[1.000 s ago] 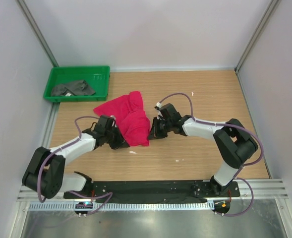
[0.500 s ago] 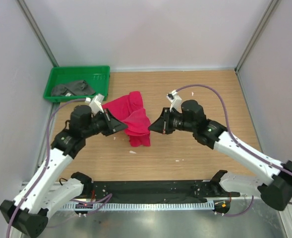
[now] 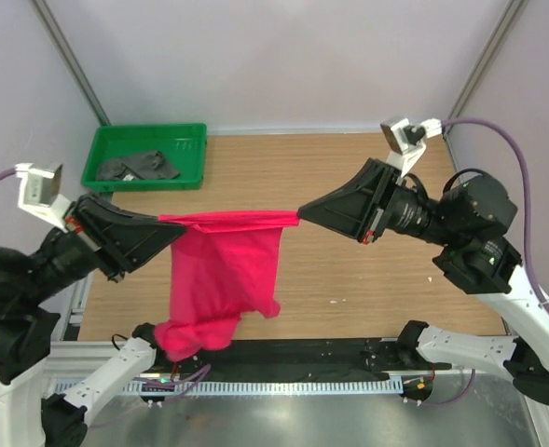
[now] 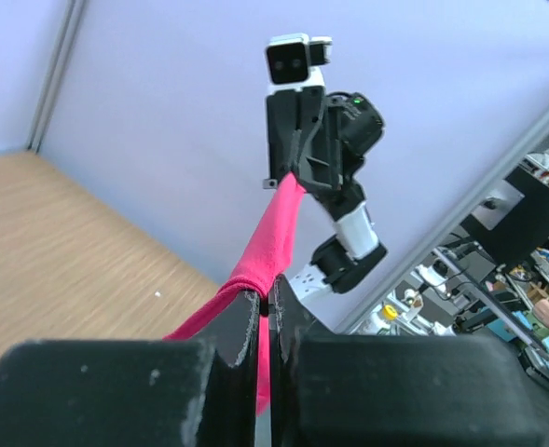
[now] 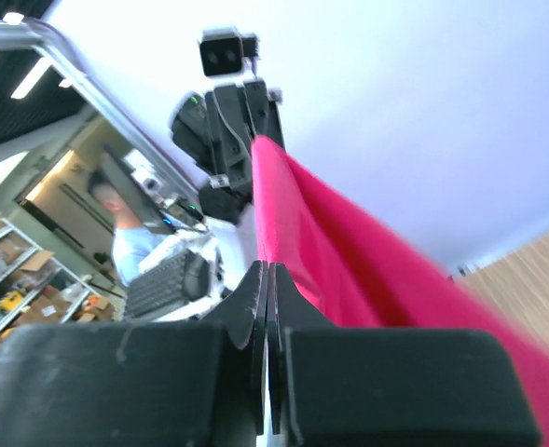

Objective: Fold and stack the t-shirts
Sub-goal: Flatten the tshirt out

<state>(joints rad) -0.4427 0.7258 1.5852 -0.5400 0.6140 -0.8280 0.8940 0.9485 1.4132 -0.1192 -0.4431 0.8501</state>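
The crimson-red t-shirt (image 3: 227,270) is lifted off the table, its top edge pulled taut between both raised arms while the rest hangs down in folds toward the near edge. My left gripper (image 3: 167,226) is shut on the left end of that edge, seen in the left wrist view as red cloth (image 4: 276,233) pinched between the fingertips (image 4: 267,298). My right gripper (image 3: 299,215) is shut on the right end, and in the right wrist view the cloth (image 5: 349,251) runs from its tips (image 5: 267,270). The dark grey t-shirt (image 3: 139,166) lies crumpled in the green tray.
The green tray (image 3: 148,130) stands at the table's back left corner. Grey walls close in the left, back and right sides. The wooden tabletop (image 3: 364,142) lies below the arms, with small white specks (image 3: 334,301) on it.
Both arms have risen from the table and spread apart, lifting the red t-shirt from a crumpled heap into a hanging sheet stretched between them.
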